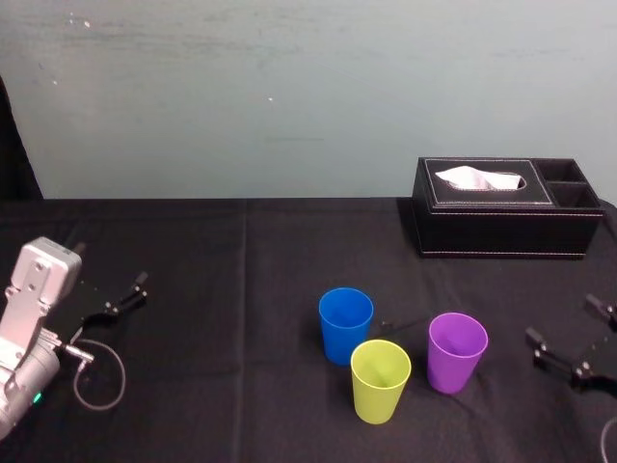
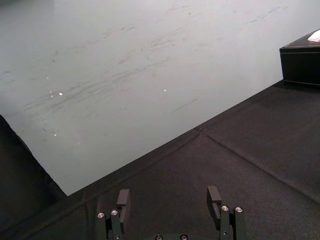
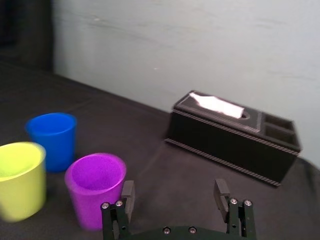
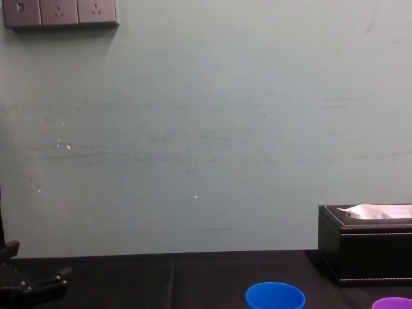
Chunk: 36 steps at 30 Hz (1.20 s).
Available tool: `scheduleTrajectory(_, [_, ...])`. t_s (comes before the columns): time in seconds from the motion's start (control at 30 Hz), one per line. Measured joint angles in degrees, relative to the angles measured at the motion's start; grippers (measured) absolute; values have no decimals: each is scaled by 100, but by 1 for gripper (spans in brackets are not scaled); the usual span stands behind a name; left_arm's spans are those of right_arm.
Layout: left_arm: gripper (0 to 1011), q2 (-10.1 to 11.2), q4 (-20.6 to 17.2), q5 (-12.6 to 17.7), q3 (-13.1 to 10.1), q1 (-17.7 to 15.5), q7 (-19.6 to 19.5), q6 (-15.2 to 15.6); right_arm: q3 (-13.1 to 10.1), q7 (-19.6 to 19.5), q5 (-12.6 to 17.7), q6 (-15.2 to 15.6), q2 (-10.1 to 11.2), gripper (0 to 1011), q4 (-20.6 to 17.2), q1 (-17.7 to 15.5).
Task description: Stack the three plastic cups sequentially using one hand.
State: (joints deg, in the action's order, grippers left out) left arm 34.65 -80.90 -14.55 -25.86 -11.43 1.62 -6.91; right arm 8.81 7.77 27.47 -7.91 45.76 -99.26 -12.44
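Black right hand (image 3: 173, 190), fingers spread, hangs right of the purple cup (image 1: 457, 351), bare worktop (image 1: 241, 289) between; left hand (image 2: 168, 195), spread, far left.

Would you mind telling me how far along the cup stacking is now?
Nothing is stacked yet: the blue cup, yellow-green cup and purple cup stand upright, none nested. Nothing is in hand: the right gripper is open and empty near the purple cup, the left gripper open on the far left. Both stacking steps remain.
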Motion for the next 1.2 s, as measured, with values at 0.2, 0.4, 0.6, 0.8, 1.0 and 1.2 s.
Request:
scheduleTrajectory(0.2, [1000,0,0,0,0,0,0,0,-271,559,370,-56,314,1004,-279,-626])
scheduleTrajectory(0.4, [1000,0,0,0,0,0,0,0,-239,951,487,13,370,1004,-302,-792])
scheduleTrajectory(0.6, [1000,0,0,0,0,0,0,0,-14,1111,500,294,152,1004,-127,-533])
scheduleTrajectory(0.8, [1000,0,0,0,0,0,0,0,185,1115,464,639,-148,1004,59,-157])
scheduleTrajectory(1.0, [1000,0,0,0,0,0,0,0,327,1075,249,812,-357,1004,137,97])
scheduleTrajectory(1.2, [1000,0,0,0,0,0,0,0,439,1046,70,977,-564,1004,284,327])
